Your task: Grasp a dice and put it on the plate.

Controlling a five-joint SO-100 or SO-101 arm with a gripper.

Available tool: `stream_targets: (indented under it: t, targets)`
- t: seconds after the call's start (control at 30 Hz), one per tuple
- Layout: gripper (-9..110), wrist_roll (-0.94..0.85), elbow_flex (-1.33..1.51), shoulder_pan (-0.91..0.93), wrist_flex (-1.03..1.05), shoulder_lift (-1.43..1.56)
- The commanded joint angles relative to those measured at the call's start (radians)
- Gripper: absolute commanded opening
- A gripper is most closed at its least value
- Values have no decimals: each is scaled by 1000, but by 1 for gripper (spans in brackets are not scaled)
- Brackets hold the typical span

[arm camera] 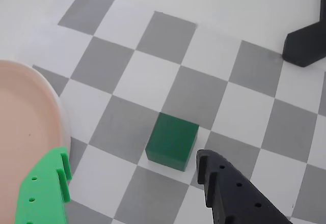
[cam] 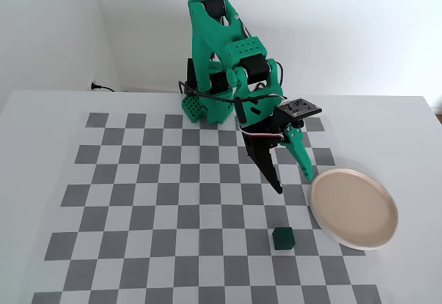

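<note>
In the fixed view, going left to right, a grey-and-white checkerboard mat (cam: pixel 138 200) covers much of the white surface (cam: pixel 41 110). One green SO-100-type arm (cam: pixel 221 55) stands at the far edge of the mat, bent forward and down. Its gripper (cam: pixel 293 183) hangs above the mat with its two fingers spread wide, holding nothing: one black finger (cam: pixel 266 166) on the left, one green finger (cam: pixel 300 155) on the right. There is one dice (cam: pixel 282 238), a plain dark green cube, sitting on the mat nearer the camera than the fingertips and apparently clear of them, though height is hard to judge here. One pale pinkish plate (cam: pixel 353 209) lies just right of the dice, apart from it.

In the wrist view the plate (arm camera: pixel 25 132) is at the left edge, the dice (arm camera: pixel 172 141) between the fingers, untouched.
</note>
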Motion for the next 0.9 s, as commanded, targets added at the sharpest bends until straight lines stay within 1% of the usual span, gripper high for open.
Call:
stream_targets:
  t: [0.0,0.43,0.87]
  targets:
    - [21,2,-133,-6,-29,-26]
    - [23,15,-186,43,-100,-190]
    - [23,35,-230,38,-156,-336]
